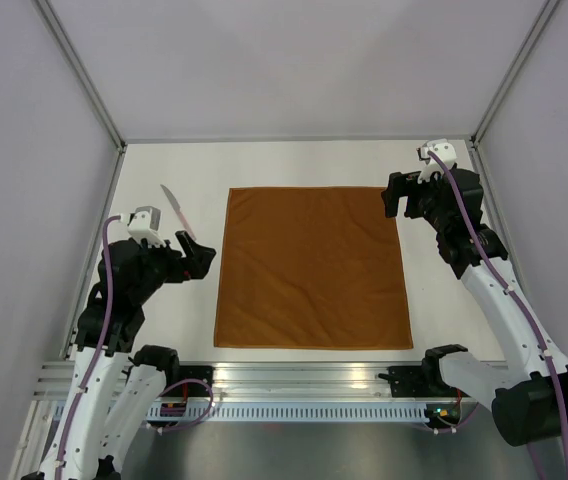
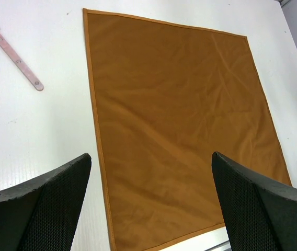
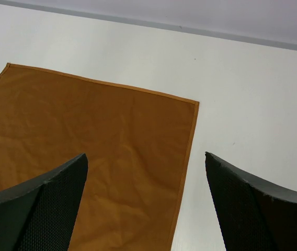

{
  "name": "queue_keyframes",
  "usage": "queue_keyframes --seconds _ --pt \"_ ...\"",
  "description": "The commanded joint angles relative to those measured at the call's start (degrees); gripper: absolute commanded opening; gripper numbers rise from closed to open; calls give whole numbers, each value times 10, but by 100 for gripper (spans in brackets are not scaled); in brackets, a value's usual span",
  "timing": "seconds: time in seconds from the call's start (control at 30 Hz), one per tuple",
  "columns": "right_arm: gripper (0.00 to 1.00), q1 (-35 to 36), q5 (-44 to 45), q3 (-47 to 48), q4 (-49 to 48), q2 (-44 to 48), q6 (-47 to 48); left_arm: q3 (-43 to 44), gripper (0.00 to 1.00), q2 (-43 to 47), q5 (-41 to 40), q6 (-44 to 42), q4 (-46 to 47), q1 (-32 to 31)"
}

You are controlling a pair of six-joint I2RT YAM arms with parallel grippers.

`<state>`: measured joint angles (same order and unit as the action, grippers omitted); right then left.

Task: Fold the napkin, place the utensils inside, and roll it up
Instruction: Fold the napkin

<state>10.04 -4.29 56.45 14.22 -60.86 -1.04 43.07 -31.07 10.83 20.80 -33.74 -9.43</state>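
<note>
The rust-brown napkin (image 1: 312, 268) lies flat and unfolded in the middle of the white table. It also shows in the left wrist view (image 2: 180, 120) and the right wrist view (image 3: 96, 146). One silvery knife (image 1: 177, 213) lies on the table left of the napkin's far left corner, also in the left wrist view (image 2: 12, 55). No other utensil shows. My left gripper (image 1: 199, 258) is open and empty, just left of the napkin's left edge, its jaws wide in its own view (image 2: 151, 155). My right gripper (image 1: 396, 195) is open and empty above the napkin's far right corner (image 3: 146, 155).
Grey walls with metal posts (image 1: 84, 75) enclose the table on three sides. A slotted aluminium rail (image 1: 304, 385) runs along the near edge by the arm bases. White table surface (image 1: 294, 165) surrounds the napkin.
</note>
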Motion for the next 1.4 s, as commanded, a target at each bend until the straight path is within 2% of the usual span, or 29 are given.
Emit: queue_keyframes --seconds 0.0,0.2,0.4,0.53,0.63,0.73,0.83,0.87,1.03,1.07,1.13,1.17,1.37 --pt "98 3 -1 6 3 7 3 -4 100 1 24 14 14 2" --pt "98 2 -13 4 5 14 5 0 100 -15 41 7 22 2" --pt "98 3 -29 19 22 -2 5 24 95 -54 69 9 39 -1" --pt "98 3 -31 56 46 -19 -5 57 95 -86 59 32 64 -33" --pt "98 3 -31 84 61 -34 -9 73 95 -121 -7 42 94 -117" --pt "98 3 -32 130 89 -54 -9 94 94 -186 -125 52 120 -269" --pt "98 2 -32 191 127 -77 -5 105 94 -245 -180 62 168 -352" --pt "98 2 -31 205 137 -83 -3 109 93 -292 -219 63 180 -404" --pt "98 2 -18 276 203 -99 5 157 89 -456 -308 67 254 -551" --pt "98 1 -14 282 210 -97 6 184 88 -519 -318 67 270 -569" --pt "98 2 -11 291 225 -93 21 219 87 -577 -345 57 279 -619" --pt "98 2 -5 291 228 -87 22 257 86 -636 -352 52 284 -633" --pt "98 1 11 284 244 -77 24 400 78 -787 -358 25 286 -719"
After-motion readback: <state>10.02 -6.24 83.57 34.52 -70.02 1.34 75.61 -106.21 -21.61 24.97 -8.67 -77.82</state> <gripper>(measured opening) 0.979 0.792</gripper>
